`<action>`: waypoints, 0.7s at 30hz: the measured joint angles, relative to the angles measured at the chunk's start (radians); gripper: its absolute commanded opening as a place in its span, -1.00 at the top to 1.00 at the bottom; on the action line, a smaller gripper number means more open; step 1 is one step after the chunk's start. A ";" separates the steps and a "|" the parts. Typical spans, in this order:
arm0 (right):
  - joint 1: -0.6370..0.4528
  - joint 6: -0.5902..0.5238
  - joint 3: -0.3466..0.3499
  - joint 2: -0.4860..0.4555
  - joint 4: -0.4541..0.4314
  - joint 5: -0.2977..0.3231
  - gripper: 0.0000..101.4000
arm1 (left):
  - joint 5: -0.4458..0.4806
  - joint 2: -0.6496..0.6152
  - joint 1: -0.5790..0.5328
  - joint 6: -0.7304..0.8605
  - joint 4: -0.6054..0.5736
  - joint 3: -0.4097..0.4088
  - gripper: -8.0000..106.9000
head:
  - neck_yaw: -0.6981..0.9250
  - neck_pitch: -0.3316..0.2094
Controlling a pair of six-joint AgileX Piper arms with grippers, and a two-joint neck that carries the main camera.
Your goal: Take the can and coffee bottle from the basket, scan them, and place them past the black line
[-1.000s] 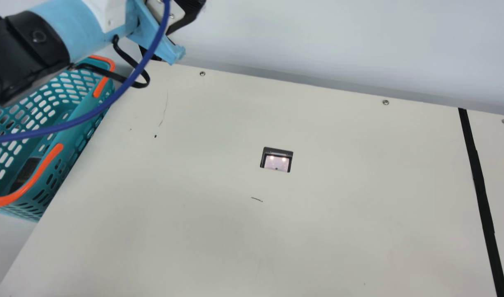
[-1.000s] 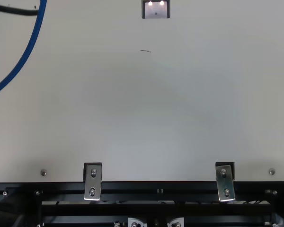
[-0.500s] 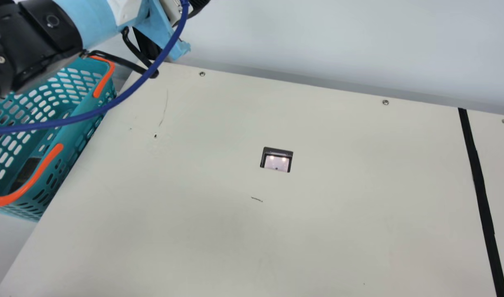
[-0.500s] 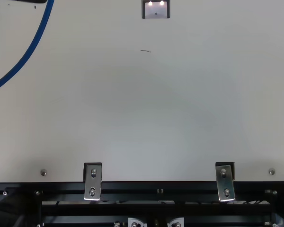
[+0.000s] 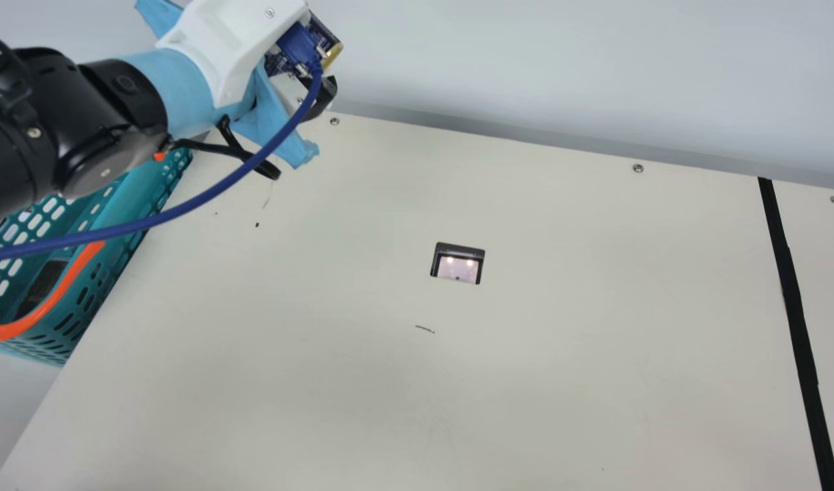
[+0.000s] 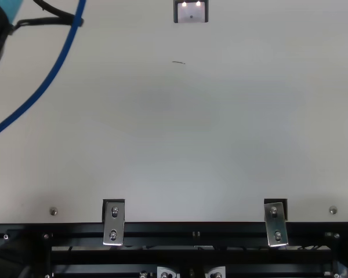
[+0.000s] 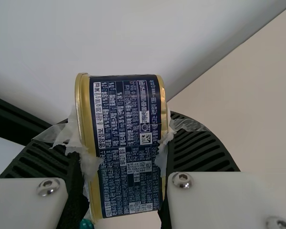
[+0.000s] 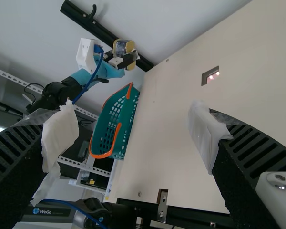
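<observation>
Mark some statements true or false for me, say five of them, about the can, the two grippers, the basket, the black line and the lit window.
1. The left gripper has the can between its fingers. True.
2. The right gripper is shut on the coffee bottle. False: its fingers are apart, with nothing held between them.
3. In the main view, the basket and the black line are on opposite sides of the lit window. True.
4. The can is resting on the lit window. False: it is held up in the left gripper, away from the window.
5. The basket has orange on its rim. True.
</observation>
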 measured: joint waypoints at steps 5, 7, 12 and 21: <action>0.000 0.000 0.000 0.000 0.000 0.000 -1.00 | -0.003 0.000 0.000 0.000 -0.001 0.000 0.68 | 0.000 0.000; 0.000 0.000 0.000 0.000 0.000 0.000 -1.00 | -0.001 0.000 0.000 0.000 -0.001 0.000 0.68 | 0.000 -0.010; 0.000 0.000 0.000 0.000 0.000 0.000 -1.00 | 0.059 0.009 0.002 -0.026 0.000 -0.016 0.68 | 0.000 0.000; 0.000 0.000 0.000 0.000 0.000 0.000 -1.00 | 0.183 0.002 -0.063 0.111 -0.195 -0.020 0.68 | 0.000 0.000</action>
